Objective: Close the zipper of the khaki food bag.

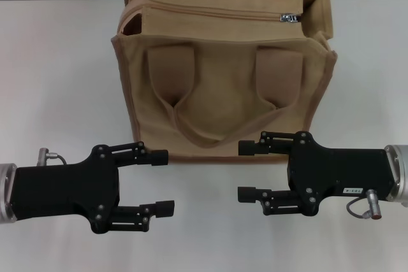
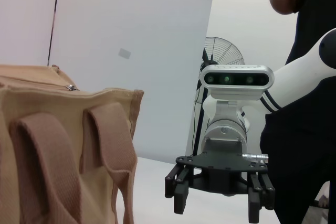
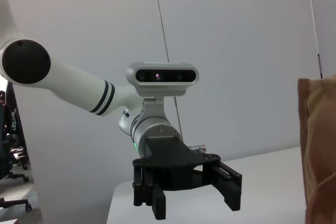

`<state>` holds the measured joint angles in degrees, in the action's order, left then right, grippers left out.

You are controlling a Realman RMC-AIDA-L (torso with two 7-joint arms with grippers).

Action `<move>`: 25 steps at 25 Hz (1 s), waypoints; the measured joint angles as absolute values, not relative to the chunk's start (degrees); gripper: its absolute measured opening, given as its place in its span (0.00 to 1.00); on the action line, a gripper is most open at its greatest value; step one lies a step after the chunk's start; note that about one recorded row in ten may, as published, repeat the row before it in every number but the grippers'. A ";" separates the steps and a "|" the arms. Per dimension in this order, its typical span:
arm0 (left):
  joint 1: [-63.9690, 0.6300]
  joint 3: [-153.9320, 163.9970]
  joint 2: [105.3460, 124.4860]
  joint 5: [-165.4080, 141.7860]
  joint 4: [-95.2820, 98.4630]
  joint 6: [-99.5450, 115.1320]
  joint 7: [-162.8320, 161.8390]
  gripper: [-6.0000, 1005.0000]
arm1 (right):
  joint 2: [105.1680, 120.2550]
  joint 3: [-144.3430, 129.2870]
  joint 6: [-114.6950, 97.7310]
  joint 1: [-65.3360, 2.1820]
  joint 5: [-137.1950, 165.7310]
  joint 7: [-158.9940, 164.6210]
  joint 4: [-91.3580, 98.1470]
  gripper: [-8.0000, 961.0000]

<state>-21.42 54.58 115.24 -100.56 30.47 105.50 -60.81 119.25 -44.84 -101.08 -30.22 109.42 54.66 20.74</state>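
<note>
The khaki food bag stands upright on the white table, one strap handle facing me. The zipper runs along its top, with the silver pull tab at the bag's right end and a dark gap at the left end. My left gripper is open and empty in front of the bag's lower left. My right gripper is open and empty in front of its lower right. The left wrist view shows the bag, the pull tab and the right gripper. The right wrist view shows the left gripper and the bag's edge.
The white table spreads to both sides of the bag. A person in dark clothes stands behind the right arm, and a fan stands by the wall.
</note>
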 joint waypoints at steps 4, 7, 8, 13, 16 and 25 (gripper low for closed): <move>-21.48 54.58 115.22 -100.55 30.49 105.51 -60.81 0.78 | 119.27 -44.83 -101.04 -30.23 109.43 54.66 20.74 0.75; -21.56 54.58 115.25 -100.55 30.50 105.50 -60.85 0.78 | 119.27 -44.82 -100.71 -30.33 109.42 54.66 20.74 0.75; -21.59 54.58 115.25 -100.55 30.48 105.54 -60.85 0.78 | 119.27 -44.82 -100.71 -30.33 109.42 54.66 20.74 0.75; -21.70 54.58 115.29 -100.55 30.42 105.72 -60.84 0.78 | 119.27 -44.82 -100.53 -30.48 109.42 54.66 20.74 0.76; -21.78 54.58 115.31 -100.54 30.41 105.72 -60.83 0.78 | 119.27 -44.82 -100.49 -30.59 109.42 54.66 20.74 0.76; -21.88 54.58 115.31 -100.54 30.48 105.62 -60.82 0.78 | 119.27 -44.82 -99.78 -30.83 109.42 54.66 20.74 0.75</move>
<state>-21.88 54.58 115.31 -100.54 30.48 105.62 -60.82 119.27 -44.82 -99.78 -30.83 109.42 54.66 20.74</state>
